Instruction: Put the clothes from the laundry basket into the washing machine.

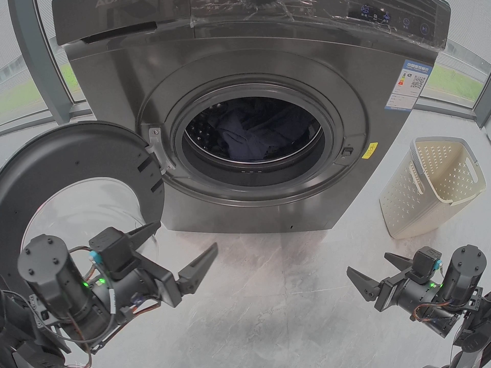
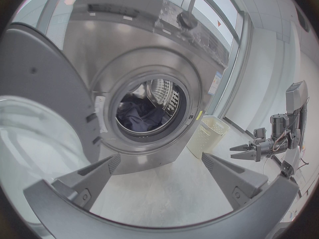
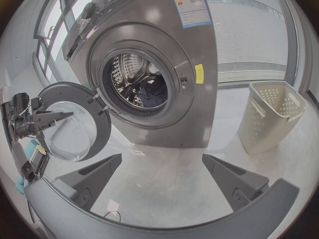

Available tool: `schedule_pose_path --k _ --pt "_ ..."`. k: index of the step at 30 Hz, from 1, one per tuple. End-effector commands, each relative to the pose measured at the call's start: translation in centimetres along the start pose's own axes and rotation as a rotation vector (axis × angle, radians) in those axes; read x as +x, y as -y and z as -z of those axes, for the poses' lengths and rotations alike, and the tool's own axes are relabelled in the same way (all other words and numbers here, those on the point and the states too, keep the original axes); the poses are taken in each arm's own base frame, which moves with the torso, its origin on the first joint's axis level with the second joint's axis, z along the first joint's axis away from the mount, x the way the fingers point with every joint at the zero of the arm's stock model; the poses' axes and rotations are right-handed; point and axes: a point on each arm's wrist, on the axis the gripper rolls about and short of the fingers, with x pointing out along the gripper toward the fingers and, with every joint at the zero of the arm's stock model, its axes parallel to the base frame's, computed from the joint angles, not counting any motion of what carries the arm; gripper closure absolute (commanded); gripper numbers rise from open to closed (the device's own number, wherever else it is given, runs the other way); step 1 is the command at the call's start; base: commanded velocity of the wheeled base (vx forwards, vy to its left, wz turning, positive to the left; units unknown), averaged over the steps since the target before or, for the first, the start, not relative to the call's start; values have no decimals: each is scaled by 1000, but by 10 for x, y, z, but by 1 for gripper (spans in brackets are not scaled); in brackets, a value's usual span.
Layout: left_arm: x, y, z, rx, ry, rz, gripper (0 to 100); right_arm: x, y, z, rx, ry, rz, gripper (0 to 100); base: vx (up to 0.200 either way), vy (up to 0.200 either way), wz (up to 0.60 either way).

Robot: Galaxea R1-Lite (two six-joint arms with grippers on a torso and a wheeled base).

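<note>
While clothes (image 1: 250, 131) lie in washing machine (image 1: 123, 77), left hand (image 1: 184, 236) and right hand (image 1: 368, 263) gape empty.

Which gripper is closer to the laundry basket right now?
The right gripper, low on the robot's right, just in front of the laundry basket. The left gripper sits across the floor by the washing machine's open door.

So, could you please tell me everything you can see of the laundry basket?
The laundry basket is pale cream plastic with a grey rim, its walls pierced by rows of small cross-shaped holes, with a handle slot near the top of a side. It stands upright on the pale floor, to the right of the washing machine and apart from it. The inside that shows looks empty; nothing but the floor touches it.
</note>
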Motion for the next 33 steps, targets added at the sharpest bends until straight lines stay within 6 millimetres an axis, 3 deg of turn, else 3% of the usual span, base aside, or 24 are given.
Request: schedule_pose_path --k 1,9,13,16,21,24,25,26,29,33 --pt "-41 -18 -12 -8 82 -31 0 -27 11 -12 25 47 23 0 -200 0 0" --pt "-77 -29 -9 -14 116 -47 0 -67 26 -8 69 -36 61 0 -200 0 0" --pt "-103 -38 -5 -44 114 -79 0 -107 40 1 68 -45 77 0 -200 0 0" --pt "-118 -41 -5 -43 117 -79 0 -121 47 4 72 -8 113 0 -200 0 0" --pt "-157 -51 19 -26 -6 -138 0 -150 59 9 20 134 246 0 -200 0 0" --pt "-181 -57 32 -43 0 -193 0 -164 61 16 -19 201 319 0 -67 0 0" --pt "-181 -57 32 -43 0 -193 0 -164 61 16 -19 201 319 0 0 0 0" --pt "-193 -59 39 -54 25 -226 0 -172 61 26 -34 207 350 0 0 0 0" --pt "-207 -59 51 -59 48 -307 0 -184 59 48 -65 194 348 0 -67 67 0" --pt "-220 -55 67 -52 59 -383 0 -186 58 50 -49 176 326 0 -200 200 0"
